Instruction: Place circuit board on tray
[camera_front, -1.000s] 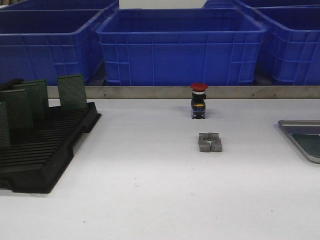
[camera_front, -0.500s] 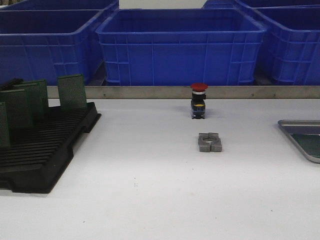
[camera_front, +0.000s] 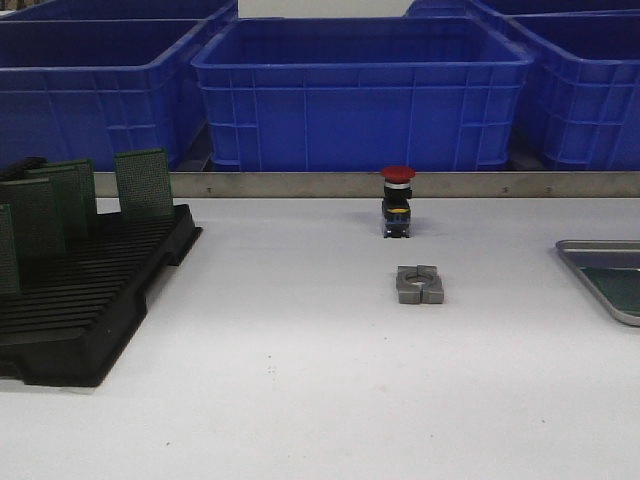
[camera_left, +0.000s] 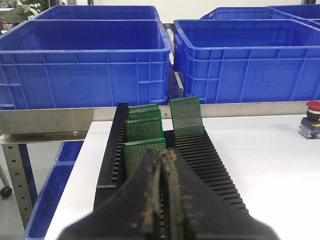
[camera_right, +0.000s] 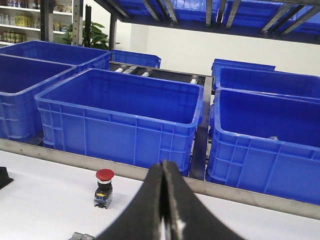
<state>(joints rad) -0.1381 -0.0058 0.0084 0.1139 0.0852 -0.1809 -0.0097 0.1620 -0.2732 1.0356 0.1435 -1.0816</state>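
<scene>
Neither arm shows in the front view, so each claw is seen only through its own wrist camera. The shallow silver-grey metal tray (camera_front: 602, 278) is cut off by the right edge of the front view, only its left side showing, with something dark green lying flat inside that is too clipped to make out. On the far left of the white tabletop (camera_front: 300, 380) sits the black slotted plastic rack (camera_front: 90, 300), itself cropped at the frame edge, with green perforated circuit boards (camera_front: 144, 183) standing upright in its slots. The left claw (camera_left: 161, 190) has its fingers pressed together, nothing between them, and it sits short of the near end of that rack, the closest upright board well beyond its tips. The right claw (camera_right: 164, 200) is likewise closed and empty, aimed toward the red-capped black push button (camera_right: 104, 188) and the row of blue plastic crates (camera_right: 120, 115) behind the tabletop; the tray does not appear in that view. Mid-tabletop, a small grey metal block with a round hole (camera_front: 419, 284) lies just nearer than the button, well apart from both tray and rack.
</scene>
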